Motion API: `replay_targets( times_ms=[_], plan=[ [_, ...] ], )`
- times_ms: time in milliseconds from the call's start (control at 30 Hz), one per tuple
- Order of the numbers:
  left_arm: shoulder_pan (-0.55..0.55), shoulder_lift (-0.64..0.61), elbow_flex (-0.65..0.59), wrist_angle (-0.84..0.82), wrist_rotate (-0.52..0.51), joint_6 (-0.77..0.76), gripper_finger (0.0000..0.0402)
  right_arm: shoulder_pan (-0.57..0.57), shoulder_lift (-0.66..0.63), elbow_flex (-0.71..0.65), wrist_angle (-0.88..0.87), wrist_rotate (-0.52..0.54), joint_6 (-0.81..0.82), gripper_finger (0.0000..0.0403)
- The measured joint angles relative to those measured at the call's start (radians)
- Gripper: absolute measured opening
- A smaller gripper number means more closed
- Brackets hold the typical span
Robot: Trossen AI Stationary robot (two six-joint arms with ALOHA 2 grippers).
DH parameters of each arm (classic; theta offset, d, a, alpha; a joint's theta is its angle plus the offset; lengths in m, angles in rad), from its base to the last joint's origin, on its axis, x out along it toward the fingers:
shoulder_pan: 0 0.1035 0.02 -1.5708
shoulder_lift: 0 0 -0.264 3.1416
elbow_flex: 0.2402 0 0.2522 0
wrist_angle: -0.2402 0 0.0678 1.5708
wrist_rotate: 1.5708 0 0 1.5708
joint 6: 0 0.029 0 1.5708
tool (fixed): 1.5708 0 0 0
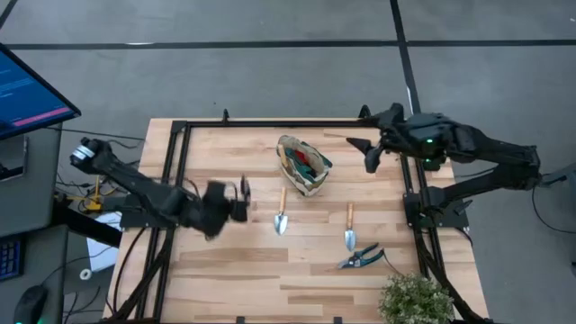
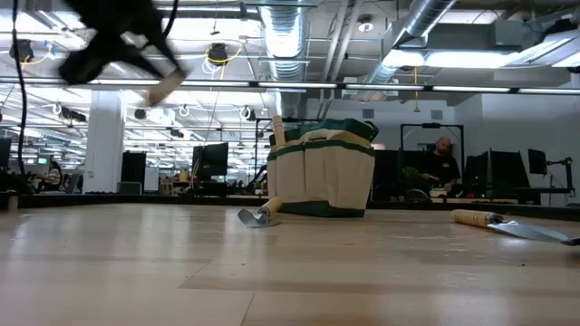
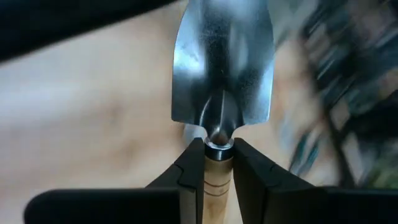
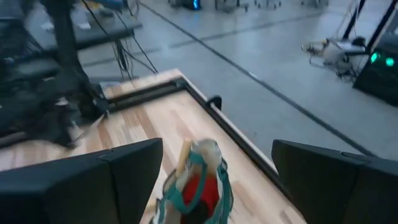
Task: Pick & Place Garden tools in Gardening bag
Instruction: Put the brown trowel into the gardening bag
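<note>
Left gripper [image 3: 217, 177] pinches a trowel [image 3: 222, 74] by its handle, mid-carry at nine o'clock of the gardening bag [image 1: 303, 166]; next it must swing over the bag mouth and release. Right gripper [image 1: 369, 153] waits spread at three o'clock; on the table [image 1: 234, 270], two more trowels [image 1: 281, 214], one pruning shears [image 1: 360, 258]

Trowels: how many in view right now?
3. One trowel clamped in the left tool; two trowels lying on the table near the bag. A wooden handle in the bag may be a fourth, blade hidden.
</note>
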Motion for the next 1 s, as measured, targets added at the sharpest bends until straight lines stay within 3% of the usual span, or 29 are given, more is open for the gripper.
replay_targets(
  times_ms=[100,167,267,367,433,567,700,1000],
  plan=[
    [0.091,-0.078,0.001,0.169,-0.173,0.349,0.0052,-0.007,-0.026,0.000,0.041,0.000,-0.034,0.0294],
    [0.160,-0.107,0.001,0.346,-0.219,0.631,0.0052,-0.028,-0.030,0.000,0.089,-0.001,-0.057,0.0294],
    [0.268,-0.121,0.001,0.653,-0.188,1.017,0.0052,-0.084,-0.023,0.000,0.136,-0.013,-0.079,0.0294],
    [0.369,-0.119,0.002,0.890,-0.044,1.252,0.0052,-0.157,-0.003,0.000,0.141,-0.102,-0.066,0.0294],
    [0.442,-0.104,0.003,0.977,0.064,1.293,0.0052,-0.199,0.022,0.000,0.144,-0.197,-0.037,0.0295],
    [0.561,-0.060,0.007,1.002,0.277,1.250,0.0052,-0.258,0.096,0.000,0.214,-0.387,-0.036,0.0294],
    [0.636,0.024,0.039,1.011,0.443,1.192,0.0052,-0.287,0.179,0.000,0.338,-0.505,-0.039,0.0295],
    [0.717,0.200,0.127,1.008,0.489,1.214,0.0052,-0.296,0.290,0.065,0.418,-0.516,-0.076,0.0295]
  ],
)
